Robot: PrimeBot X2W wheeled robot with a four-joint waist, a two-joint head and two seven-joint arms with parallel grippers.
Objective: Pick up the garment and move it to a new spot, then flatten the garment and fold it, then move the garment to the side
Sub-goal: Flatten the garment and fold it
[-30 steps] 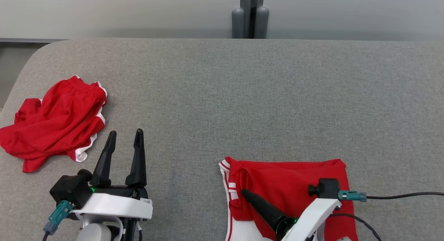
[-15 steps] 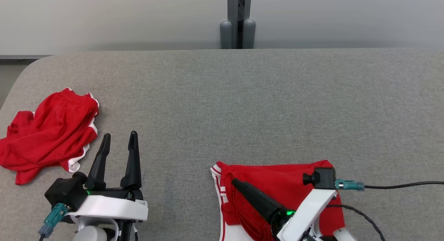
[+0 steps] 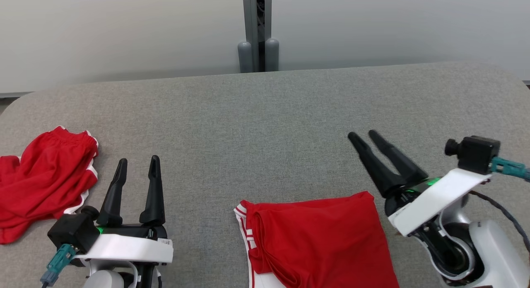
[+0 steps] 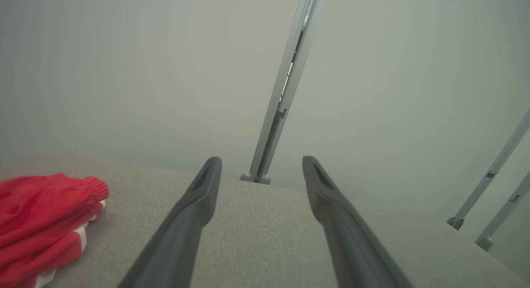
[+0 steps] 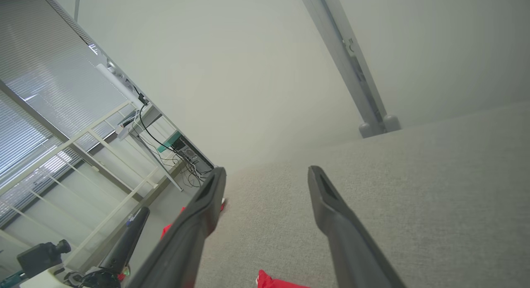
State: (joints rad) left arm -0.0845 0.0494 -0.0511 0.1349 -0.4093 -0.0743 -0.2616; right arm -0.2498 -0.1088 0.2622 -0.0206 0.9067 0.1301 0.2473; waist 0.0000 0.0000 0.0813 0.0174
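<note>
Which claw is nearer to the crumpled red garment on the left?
Left. The left claw is just beside the crumpled red garment; the right claw is far across.

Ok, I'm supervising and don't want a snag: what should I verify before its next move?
1. Left end effector open and empty: ok.
2. Right end effector open, clear of the folded garment: ok.
3. Folded garment lying flat on the table: ok.
4. Folded garment's near edge, cut off in the head view: cannot tell.
5. Crumpled garment apart from the left end effector: ok.
6. Bare table beside the folded garment for a sideways move: ok.
</note>
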